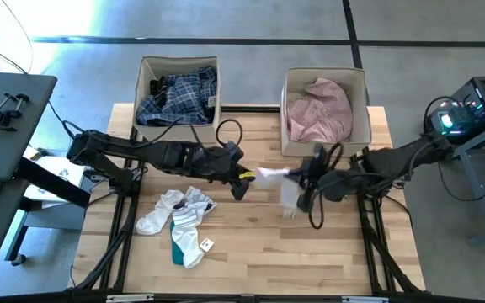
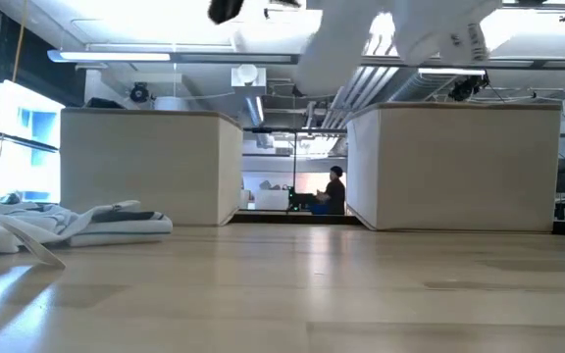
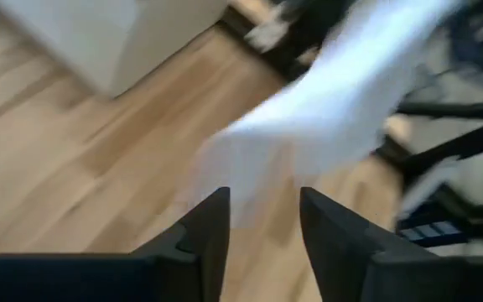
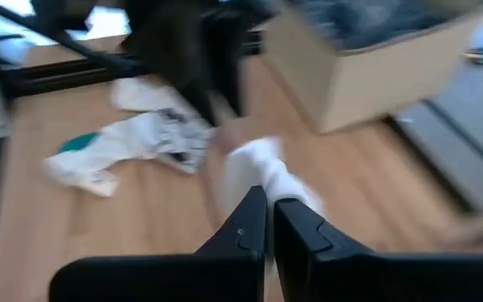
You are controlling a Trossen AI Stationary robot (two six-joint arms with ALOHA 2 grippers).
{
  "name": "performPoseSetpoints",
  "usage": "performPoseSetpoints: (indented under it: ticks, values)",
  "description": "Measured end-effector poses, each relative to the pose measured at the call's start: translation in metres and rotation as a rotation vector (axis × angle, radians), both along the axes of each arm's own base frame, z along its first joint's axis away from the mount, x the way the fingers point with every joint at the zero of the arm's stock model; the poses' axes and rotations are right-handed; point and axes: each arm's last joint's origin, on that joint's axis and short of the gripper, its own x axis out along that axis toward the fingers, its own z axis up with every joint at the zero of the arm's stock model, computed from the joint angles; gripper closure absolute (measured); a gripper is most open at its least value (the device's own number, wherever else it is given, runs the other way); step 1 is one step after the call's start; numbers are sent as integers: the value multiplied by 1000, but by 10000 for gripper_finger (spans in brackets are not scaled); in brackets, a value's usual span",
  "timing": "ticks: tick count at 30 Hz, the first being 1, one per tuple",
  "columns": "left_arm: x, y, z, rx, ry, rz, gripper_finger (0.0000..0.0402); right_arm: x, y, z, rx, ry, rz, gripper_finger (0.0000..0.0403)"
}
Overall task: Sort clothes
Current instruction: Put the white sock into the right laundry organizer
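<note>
A sock is changing grippers in mid-air at the centre of the frame in the high view. A white sock (image 1: 278,178) stretches between the two arms above the counter (image 1: 251,252), and the right gripper (image 1: 303,187) is clenched on its near end; in the right wrist view the white cloth bulges out just past the shut fingers (image 4: 254,226). The left gripper (image 1: 241,178) sits at the sock's other end with its fingers (image 3: 208,226) parted and nothing between them, the white fabric lying just beyond the tips, so it looks released. My guess is a handover, so the arm nearer the right-hand box can carry it on.

Both boxes stand along the top edge of the counter: the left box (image 1: 146,71) holds a blue-white plaid shirt (image 1: 179,97), the right box (image 1: 356,80) a pale pink shirt (image 1: 318,114). More white and teal socks (image 1: 182,220) lie heaped at lower left of the frame, below the left arm.

Bare wood runs across the centre and the lower right, giving room to swing. The right box's rim is close by the right gripper, so the sock would have to rise over it. From the low view the sock (image 2: 361,44) hangs high, well clear of the boards.
</note>
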Motion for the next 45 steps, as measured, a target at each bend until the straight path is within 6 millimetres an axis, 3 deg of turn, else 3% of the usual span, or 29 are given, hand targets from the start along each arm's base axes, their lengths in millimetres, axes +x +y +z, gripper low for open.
performPoseSetpoints:
  ticks: [4,9,12,16,22,29,39,45]
  values:
    - [-6,-1,-7,29,86,38,249,-15,-17,34,-83,-10,-111,402]
    - [-9,-10,-8,66,103,42,246,-28,-54,68,-254,-5,-273,402]
    - [-11,-17,-8,86,100,41,245,-30,-81,75,-370,79,-335,402]
    - [-14,-28,-9,91,119,13,245,-29,-123,67,-431,231,-422,403]
    - [-32,-46,-20,75,257,49,245,-35,-192,24,-329,459,-533,403]
    - [-54,-63,-27,83,372,128,245,-50,-260,-54,-170,539,-620,403]
    - [-61,-77,-28,26,361,172,245,-62,-299,-145,159,384,-652,357]
    - [-62,-78,-28,-2,352,200,245,-57,-313,-191,323,465,-675,300]
